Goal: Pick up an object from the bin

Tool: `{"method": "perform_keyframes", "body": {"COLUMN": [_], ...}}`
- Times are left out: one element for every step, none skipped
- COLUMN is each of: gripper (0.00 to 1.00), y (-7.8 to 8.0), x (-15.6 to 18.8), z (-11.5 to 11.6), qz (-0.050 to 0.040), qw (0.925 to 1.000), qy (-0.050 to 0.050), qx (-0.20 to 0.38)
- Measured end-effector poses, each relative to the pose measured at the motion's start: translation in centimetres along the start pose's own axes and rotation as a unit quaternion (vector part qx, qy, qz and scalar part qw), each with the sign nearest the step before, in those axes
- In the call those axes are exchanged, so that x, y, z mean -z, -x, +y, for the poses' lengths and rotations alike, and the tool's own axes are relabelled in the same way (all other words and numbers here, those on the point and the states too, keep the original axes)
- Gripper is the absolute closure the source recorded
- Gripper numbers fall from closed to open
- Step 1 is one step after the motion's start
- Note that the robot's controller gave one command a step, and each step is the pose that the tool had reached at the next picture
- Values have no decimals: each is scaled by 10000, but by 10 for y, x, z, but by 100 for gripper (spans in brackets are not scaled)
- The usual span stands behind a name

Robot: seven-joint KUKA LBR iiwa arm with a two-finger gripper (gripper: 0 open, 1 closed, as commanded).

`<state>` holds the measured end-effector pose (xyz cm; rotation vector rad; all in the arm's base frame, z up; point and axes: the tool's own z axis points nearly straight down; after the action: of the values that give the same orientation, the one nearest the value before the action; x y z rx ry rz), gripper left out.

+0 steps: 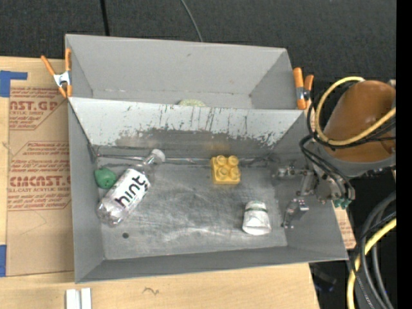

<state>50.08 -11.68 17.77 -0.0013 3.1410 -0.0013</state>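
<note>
Lying on the floor of the bin [187, 227] toward its right front corner, a small white rounded thing [256, 218] was the object nearest to the claw [293, 206], so we took it as the likely one to pick. The claw stood just beside it on the right, low and close to the sloped right wall, not above it. We could not tell whether the claw was apart or together.

Farther back lay a yellow studded block [226, 170], well apart. At the left lay a clear bottle [125, 195] with a green thing [105, 177] beside its body.

We judged two risks. A descent from this place could scrape the wall, because the claw was so near it. The white thing could also be pushed aside or slip out, because its shape is round.
</note>
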Motion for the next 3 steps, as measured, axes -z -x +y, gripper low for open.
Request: {"method": "perform_keyframes", "body": {"gripper": [0,0,0], "y": [0,1,1], "x": [0,-27,-41], "z": [0,19,29], "qz": [0,-44,-30], "qw": [10000,9998,9995], "qy": [0,-20,-11], "qx": [0,196,304]}}
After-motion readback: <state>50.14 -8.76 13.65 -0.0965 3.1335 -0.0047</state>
